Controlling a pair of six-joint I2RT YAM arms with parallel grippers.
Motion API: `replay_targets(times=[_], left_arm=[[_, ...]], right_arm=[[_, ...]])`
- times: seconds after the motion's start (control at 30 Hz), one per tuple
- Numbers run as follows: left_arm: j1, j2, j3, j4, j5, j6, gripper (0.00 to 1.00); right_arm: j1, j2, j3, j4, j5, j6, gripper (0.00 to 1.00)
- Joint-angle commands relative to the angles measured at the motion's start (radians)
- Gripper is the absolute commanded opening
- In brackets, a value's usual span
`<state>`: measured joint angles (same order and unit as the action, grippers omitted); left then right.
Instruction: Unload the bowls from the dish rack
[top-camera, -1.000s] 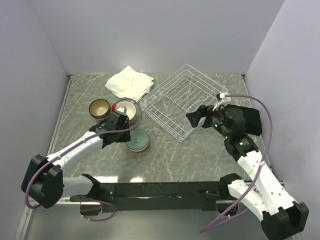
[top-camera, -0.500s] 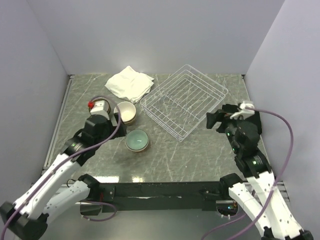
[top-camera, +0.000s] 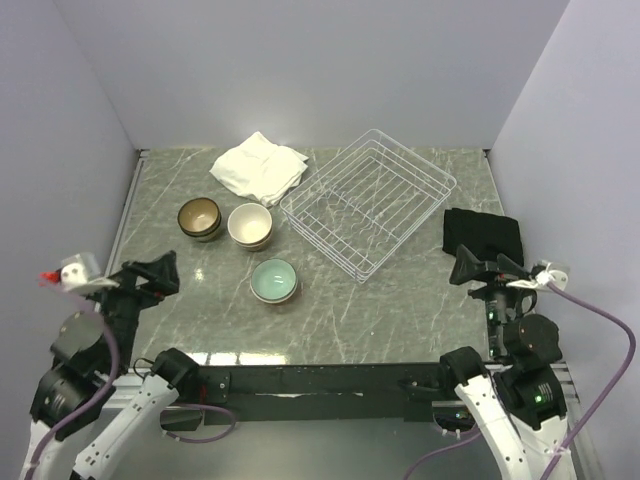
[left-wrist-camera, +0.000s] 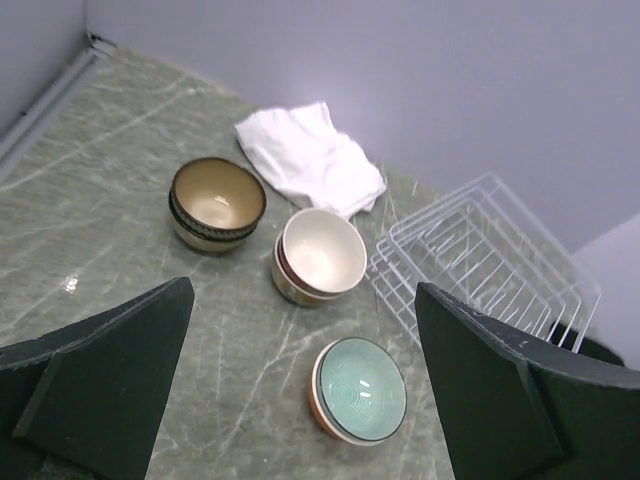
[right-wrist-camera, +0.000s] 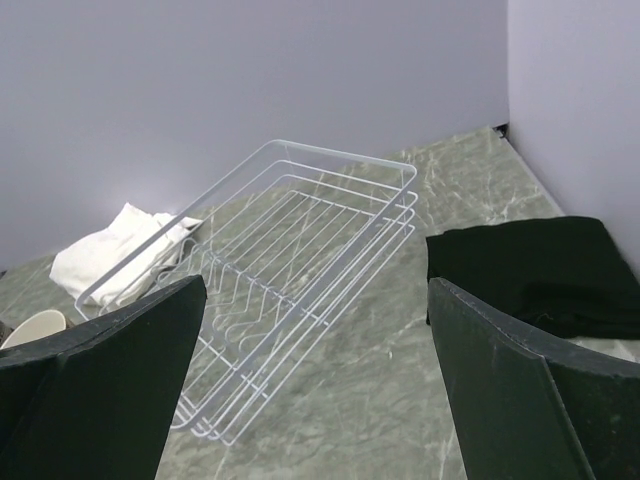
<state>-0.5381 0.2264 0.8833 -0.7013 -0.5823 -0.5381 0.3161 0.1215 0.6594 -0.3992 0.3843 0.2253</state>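
The white wire dish rack (top-camera: 368, 200) sits at the back right of the table with no bowl in it; it also shows as the dish rack (right-wrist-camera: 290, 250) and the dish rack (left-wrist-camera: 490, 265) in the wrist views. Three stacks of bowls stand on the table left of it, topped by a brown bowl (top-camera: 200, 217) (left-wrist-camera: 217, 203), a cream bowl (top-camera: 250, 225) (left-wrist-camera: 319, 255) and a teal bowl (top-camera: 274, 280) (left-wrist-camera: 362, 390). My left gripper (top-camera: 150, 277) (left-wrist-camera: 302, 330) is open and drawn back at the near left, well short of the bowls. My right gripper (top-camera: 481, 266) (right-wrist-camera: 315, 300) is open at the near right, holding nothing.
A folded white cloth (top-camera: 258, 165) lies at the back, left of the rack. A black cloth (top-camera: 483, 233) (right-wrist-camera: 525, 270) lies right of the rack, just beyond my right gripper. Grey walls close in the table on three sides.
The left gripper opened at the teal bowl, left it in front of the cream bowl, and the arm drew back to the near left. The right arm withdrew from the rack to the near right.
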Motion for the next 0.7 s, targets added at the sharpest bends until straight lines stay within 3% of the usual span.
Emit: replay_targets(times=[0.0, 0.67], left_arm=[[0.003, -0.094, 0.028, -0.061, -0.082, -0.023, 0.99], [0.001, -0.260, 0.083, -0.190, -0.221, -0.164, 0.99]], right_arm=[[-0.002, -0.084, 0.003, -0.084, 0.004, -0.001, 1.00], [-0.002, -0.322, -0.020, -0.230, -0.036, 0.071, 1.00]])
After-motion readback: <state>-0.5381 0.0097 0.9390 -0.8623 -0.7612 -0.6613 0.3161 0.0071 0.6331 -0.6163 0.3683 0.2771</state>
